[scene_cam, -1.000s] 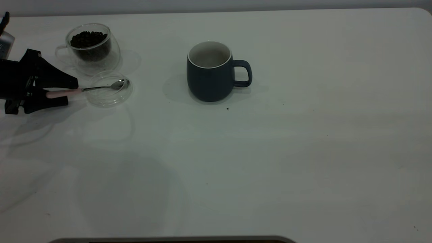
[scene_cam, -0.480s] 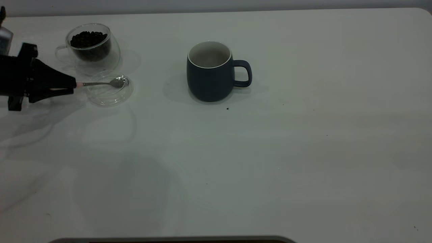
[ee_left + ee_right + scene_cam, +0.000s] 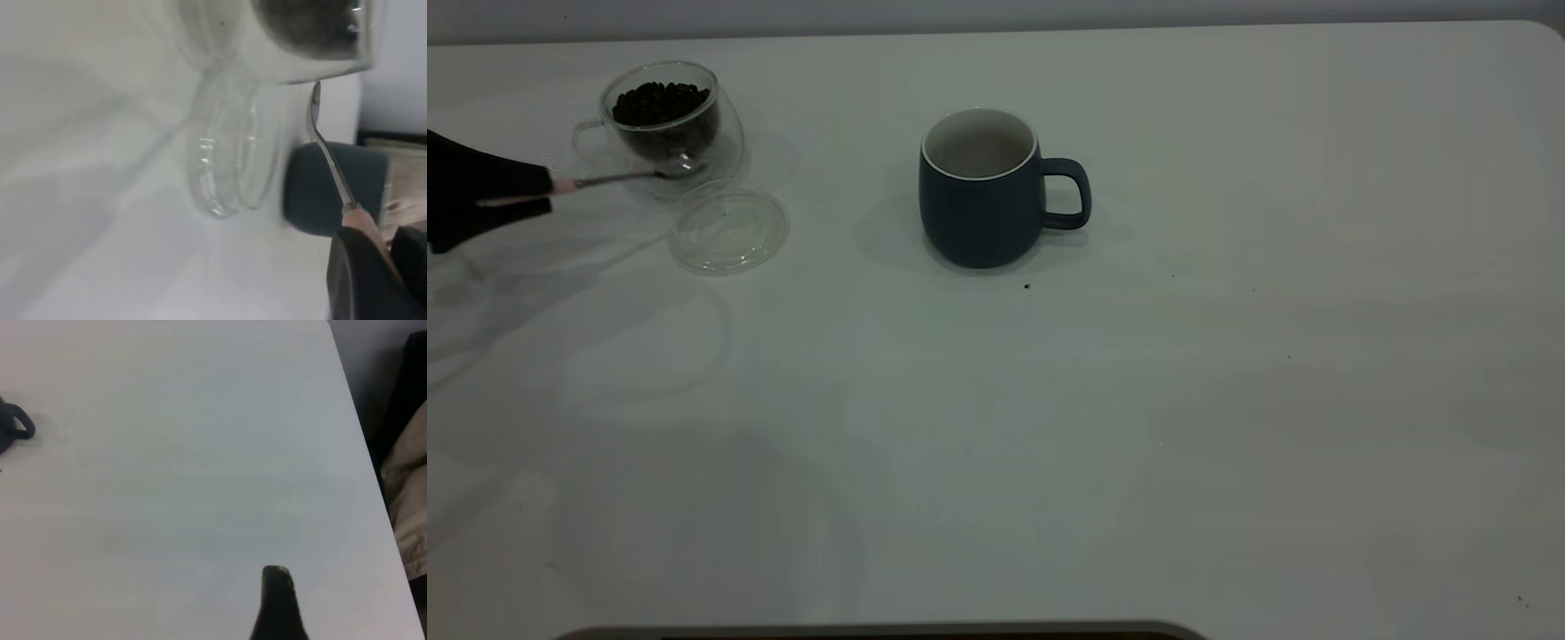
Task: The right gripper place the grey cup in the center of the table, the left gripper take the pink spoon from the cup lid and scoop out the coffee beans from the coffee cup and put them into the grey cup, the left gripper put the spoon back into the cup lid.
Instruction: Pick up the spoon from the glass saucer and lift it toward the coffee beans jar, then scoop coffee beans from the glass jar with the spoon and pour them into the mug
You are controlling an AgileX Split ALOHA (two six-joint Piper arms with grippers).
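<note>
My left gripper (image 3: 550, 191) is at the table's far left edge, shut on the pale pink handle of the pink spoon (image 3: 618, 177). The spoon is lifted, its metal bowl level with the near lower wall of the coffee cup (image 3: 669, 120), which holds the coffee beans (image 3: 660, 100). The clear cup lid (image 3: 729, 229) lies empty in front of that cup. The grey cup (image 3: 978, 191) stands upright mid-table, handle to the right. The left wrist view shows the spoon (image 3: 330, 167), lid (image 3: 230, 160), coffee cup (image 3: 313, 33) and grey cup (image 3: 313, 193). My right gripper (image 3: 277, 600) is parked off to the right.
The white table (image 3: 1138, 427) has a few dark specks near the grey cup. The right wrist view shows the table's edge (image 3: 363, 453), the grey cup's handle (image 3: 20, 423) far off, and a single dark gripper tip.
My left gripper closed on the spoon's handle, lifted it out of the lid and carried it back and left to the coffee cup. The lid shifted slightly right.
</note>
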